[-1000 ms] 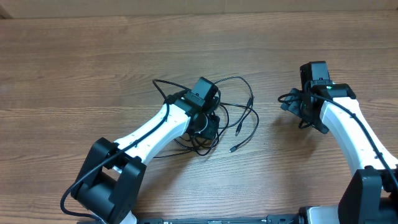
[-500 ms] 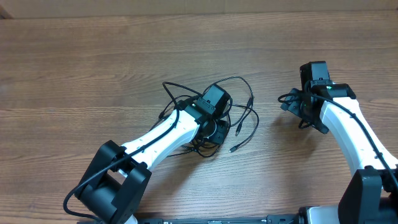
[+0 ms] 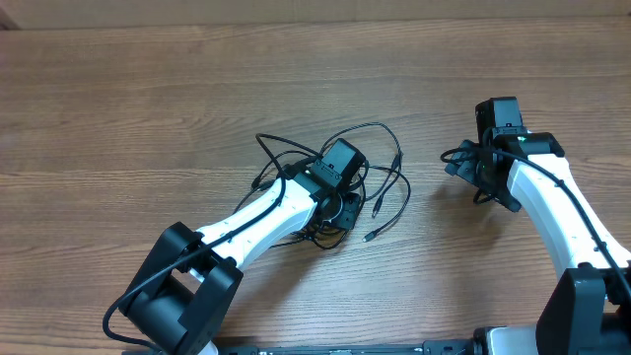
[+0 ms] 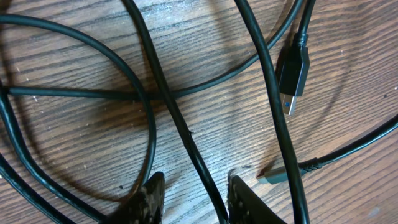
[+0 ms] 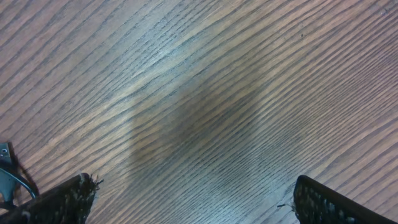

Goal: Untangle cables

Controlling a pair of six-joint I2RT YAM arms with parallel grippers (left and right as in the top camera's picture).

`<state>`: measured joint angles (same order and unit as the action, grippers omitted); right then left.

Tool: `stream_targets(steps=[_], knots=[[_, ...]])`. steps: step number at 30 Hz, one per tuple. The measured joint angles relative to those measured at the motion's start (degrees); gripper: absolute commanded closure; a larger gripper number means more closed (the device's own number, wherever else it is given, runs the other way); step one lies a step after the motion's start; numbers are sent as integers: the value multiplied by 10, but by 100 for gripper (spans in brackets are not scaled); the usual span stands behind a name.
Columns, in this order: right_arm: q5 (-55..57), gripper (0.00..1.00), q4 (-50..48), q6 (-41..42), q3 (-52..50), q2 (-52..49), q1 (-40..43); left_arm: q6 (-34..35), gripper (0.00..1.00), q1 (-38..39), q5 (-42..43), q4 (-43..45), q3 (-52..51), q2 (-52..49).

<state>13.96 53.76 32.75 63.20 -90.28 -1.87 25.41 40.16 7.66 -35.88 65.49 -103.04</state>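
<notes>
Two arms and one tangle, logged from my remote station.

Item 1, change noted: over the last second my left arm edged a little to the right and stayed over the middle of the cables. The loop of the arm's own cable was dragged a little rightward with it. I judged the knot barely loosened. Strands remained crossed, so the separating pull was not yet made.

Item 2, cables: a loose black heap lay at the centre of the tabletop, with loops fanning far and right. A silver-tipped plug lay free just right of the claw's line, with another plug end near it.

Item 3, left claw: it pointed straight down, low over the wood, jaws part-spread with one diagonal strand running between them. Wood showed between the strand and one finger, so I read it as straddling, not pinching.

Item 4, right arm: unmoved, it was parked at the right, well apart from the heap, with the elbow bent. The right claw was spread wide over bare wood, holding nothing.
</notes>
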Motion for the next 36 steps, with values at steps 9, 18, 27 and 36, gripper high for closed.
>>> stream_targets(steps=[9,18,27,36], knots=[[0,0,0,0,0,0,0,4,79,4,-7,7,0,-13],[0,0,0,0,0,0,0,14,96,3,-6,-10,2,-34],[0,0,0,0,0,0,0,-52,96,-5,-41,-122,144,13],[0,0,0,0,0,0,0,-147,96,-5,-113,-122,303,121]])
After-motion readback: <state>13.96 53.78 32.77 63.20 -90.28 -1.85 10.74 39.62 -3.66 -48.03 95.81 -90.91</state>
